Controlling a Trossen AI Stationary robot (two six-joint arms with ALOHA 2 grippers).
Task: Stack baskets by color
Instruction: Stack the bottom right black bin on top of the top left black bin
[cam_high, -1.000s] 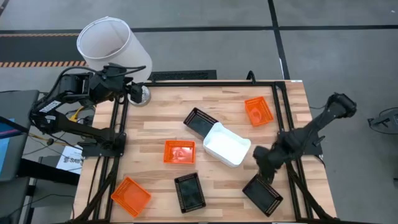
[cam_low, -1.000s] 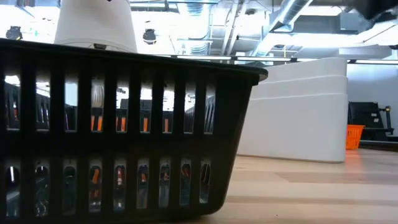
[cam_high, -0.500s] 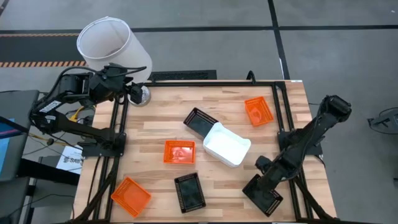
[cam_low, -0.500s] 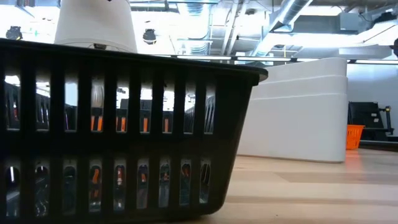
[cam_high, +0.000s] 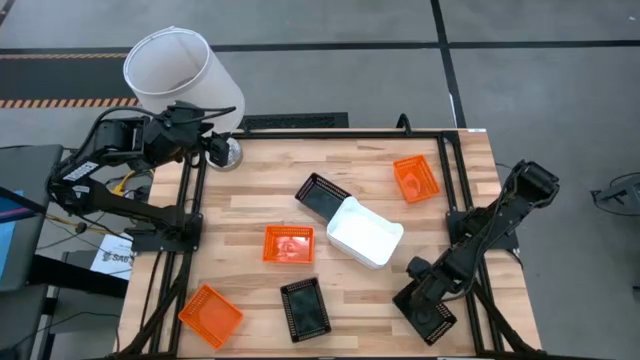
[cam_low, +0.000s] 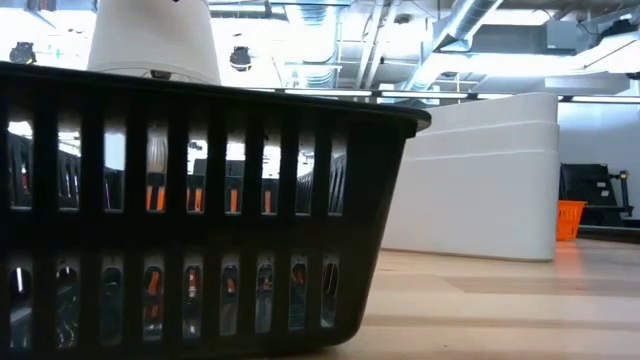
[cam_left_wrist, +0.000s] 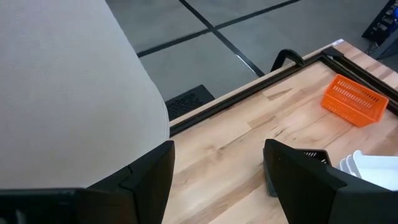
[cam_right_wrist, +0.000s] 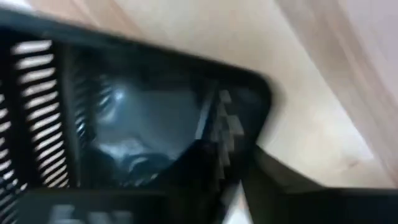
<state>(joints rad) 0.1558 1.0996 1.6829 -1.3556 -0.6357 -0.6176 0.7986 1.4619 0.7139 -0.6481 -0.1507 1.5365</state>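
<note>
A black mesh basket (cam_high: 430, 315) lies on the table near its near right corner, and my right gripper (cam_high: 413, 292) has come down on the basket's far end, closing on its wall. Other baskets are spread over the table. One black basket (cam_high: 318, 193) lies partly under the white stack (cam_high: 365, 232); another black one (cam_high: 305, 305) lies at the near edge. The orange ones are at the far right (cam_high: 415, 178), in the middle (cam_high: 288, 243) and at the near left (cam_high: 210, 313). My left gripper (cam_high: 215, 150) waits open at the far left corner. My right gripper points steeply down onto the black basket's wall close to a corner (cam_right_wrist: 245, 102). One finger (cam_right_wrist: 217, 127) seems to be inside the basket and the other (cam_right_wrist: 280, 180) outside; blur hides the exact contact. The basket rests flat on the table.
A big white lampshade (cam_high: 170, 70) stands beyond the far left corner, beside my left gripper (cam_left_wrist: 217, 180). Black frame rails (cam_high: 455, 215) run along the table's left and right sides. The low view is filled by a black basket (cam_low: 200, 200) close up, with the white stack (cam_low: 480, 180) behind.
My right gripper has dropped and moved toward the table's near edge, coming down onto the far end of the black basket at the near right. The basket has stayed where it was.
</note>
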